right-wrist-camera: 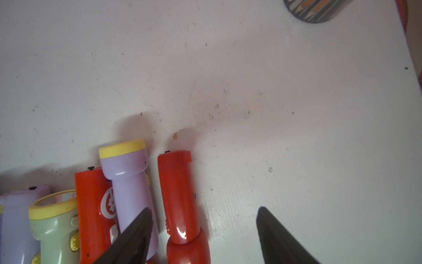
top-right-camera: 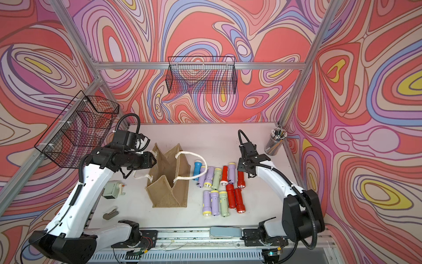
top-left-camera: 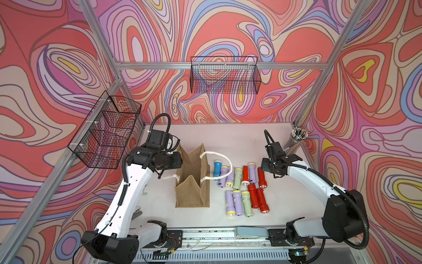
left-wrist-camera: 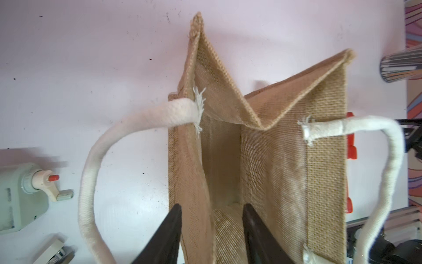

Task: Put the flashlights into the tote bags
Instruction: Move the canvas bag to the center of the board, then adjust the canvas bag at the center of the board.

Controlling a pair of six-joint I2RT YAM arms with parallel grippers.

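Observation:
The tan jute tote bag [top-left-camera: 193, 194] [top-right-camera: 169, 196] [left-wrist-camera: 274, 160] stands open-topped on the white table, its rope handles hanging to either side. My left gripper [top-left-camera: 180, 160] [left-wrist-camera: 212, 217] is at its top with jaws apart, straddling the near side wall without pinching it. Several flashlights [top-left-camera: 242, 189] [top-right-camera: 219, 189], lilac, green, red and one blue, lie in two rows to the bag's right. My right gripper [top-left-camera: 267, 170] [right-wrist-camera: 204, 212] hovers open over the rightmost red flashlight [top-left-camera: 262, 177] [right-wrist-camera: 180, 194], which lies between its fingers, nearer one of them.
A cup of pencils [top-left-camera: 294, 139] [top-right-camera: 275, 141] stands at the back right corner. A pale green sharpener [top-right-camera: 112, 188] and a stapler [top-right-camera: 110, 213] lie left of the bag. Black wire baskets [top-left-camera: 225, 75] [top-left-camera: 105, 132] hang on the back and left walls.

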